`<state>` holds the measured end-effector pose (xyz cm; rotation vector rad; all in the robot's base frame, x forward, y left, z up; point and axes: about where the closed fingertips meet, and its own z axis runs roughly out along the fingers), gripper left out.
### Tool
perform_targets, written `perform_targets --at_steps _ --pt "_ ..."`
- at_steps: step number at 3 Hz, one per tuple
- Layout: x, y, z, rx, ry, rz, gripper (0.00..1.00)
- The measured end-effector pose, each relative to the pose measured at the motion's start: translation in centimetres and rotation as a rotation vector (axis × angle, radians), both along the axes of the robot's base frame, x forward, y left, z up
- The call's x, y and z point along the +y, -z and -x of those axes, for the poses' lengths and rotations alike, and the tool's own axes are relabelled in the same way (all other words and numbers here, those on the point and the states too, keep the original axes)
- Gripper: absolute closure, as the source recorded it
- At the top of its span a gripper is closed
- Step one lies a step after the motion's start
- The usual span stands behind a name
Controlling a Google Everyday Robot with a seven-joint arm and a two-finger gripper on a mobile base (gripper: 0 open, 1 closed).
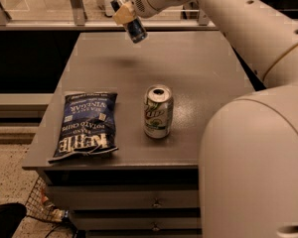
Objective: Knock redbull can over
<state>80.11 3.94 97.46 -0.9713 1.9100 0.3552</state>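
In the camera view we see the redbull can [136, 29] held in the air above the far part of the counter [203, 68], its long axis tilted, with the silver top up and to the left and its base down and to the right. The pincer [124, 15] clamps its upper part. The arm [223, 19] reaches in from the right, stretched leftward. A white-and-green soda can [158, 111] stands upright beside a chips bag [87, 125].
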Motion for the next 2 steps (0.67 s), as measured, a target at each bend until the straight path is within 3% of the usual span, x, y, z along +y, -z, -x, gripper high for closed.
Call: perform_targets --at_steps 2 --pt "-0.4 1.8 1.3 0.14 0.07 0.29 1.0"
